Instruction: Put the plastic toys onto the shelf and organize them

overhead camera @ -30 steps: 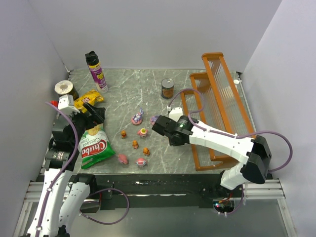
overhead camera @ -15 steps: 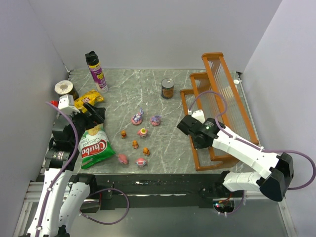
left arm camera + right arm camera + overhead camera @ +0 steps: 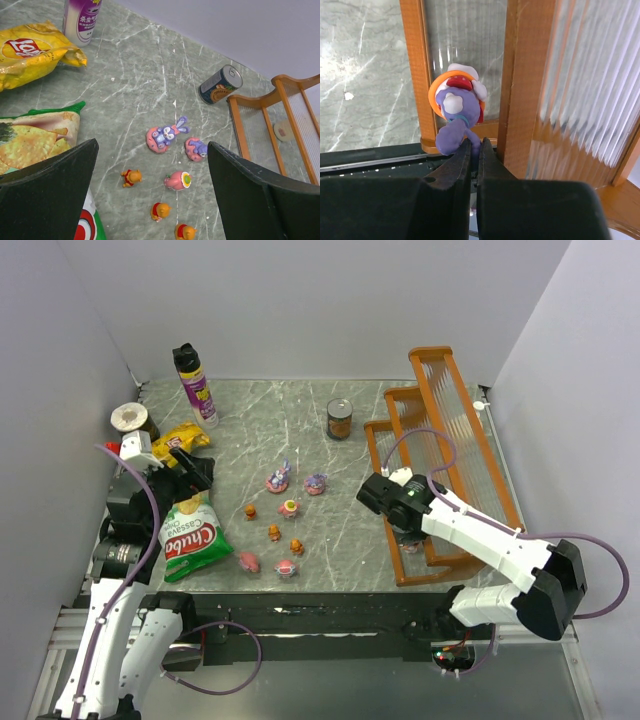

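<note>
Now the purple figurine [image 3: 455, 120] is gripped in the closed right fingers [image 3: 455, 165], carried from the surface [image 3: 300, 430] to over the shelf [image 3: 517, 75], lowest tier; release seems due. Left fingers [image 3: 50, 185] are held open, empty; other toys [image 3: 273, 532] await.

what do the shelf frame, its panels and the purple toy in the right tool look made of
Shelf frame: glossy orange-brown plastic or lacquered wood; smooth, with a sheen.
Panels: clear ribbed plastic; the table shows through.
Purple toy, pinched in the right tool: likely moulded plastic; smooth, solid colours.
</note>
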### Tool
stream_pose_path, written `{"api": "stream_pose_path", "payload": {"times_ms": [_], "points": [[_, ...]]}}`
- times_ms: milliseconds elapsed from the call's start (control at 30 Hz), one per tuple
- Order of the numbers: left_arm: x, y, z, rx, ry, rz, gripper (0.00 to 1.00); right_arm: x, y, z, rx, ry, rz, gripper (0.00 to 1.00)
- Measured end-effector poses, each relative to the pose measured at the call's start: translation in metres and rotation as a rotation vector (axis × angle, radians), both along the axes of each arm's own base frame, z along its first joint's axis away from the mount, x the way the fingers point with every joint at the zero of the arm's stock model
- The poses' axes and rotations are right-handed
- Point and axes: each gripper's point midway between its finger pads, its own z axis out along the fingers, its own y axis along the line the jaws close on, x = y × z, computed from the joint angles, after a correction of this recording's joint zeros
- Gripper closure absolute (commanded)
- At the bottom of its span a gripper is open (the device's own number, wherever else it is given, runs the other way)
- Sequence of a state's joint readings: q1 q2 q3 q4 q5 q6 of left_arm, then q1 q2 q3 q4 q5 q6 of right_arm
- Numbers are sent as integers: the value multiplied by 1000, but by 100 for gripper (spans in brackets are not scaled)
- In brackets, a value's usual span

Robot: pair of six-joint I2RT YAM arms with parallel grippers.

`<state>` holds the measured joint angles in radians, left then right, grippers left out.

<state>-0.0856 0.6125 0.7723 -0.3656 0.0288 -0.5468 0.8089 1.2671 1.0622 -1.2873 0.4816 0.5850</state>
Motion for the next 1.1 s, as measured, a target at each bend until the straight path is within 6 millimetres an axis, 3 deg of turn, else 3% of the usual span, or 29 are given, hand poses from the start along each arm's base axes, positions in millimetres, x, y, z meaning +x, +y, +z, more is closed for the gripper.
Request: {"api": "stream_pose_path", "payload": {"times_ms": [233,533,867,1100], "points": [[-1,0,-2,1,8,-1,3,-4,6,-6,33,22,-7,100],[1,-3,-9,4,36,-9,4,-18,-5,-32,-13,72,-96,98],[2,-4,-12,5,47,-14,4,-22,-8,-35,28,17,-188,76],[2,-4,-13,5,52,-14,4,-20,-9,-33,48,-25,-223,68]]}}
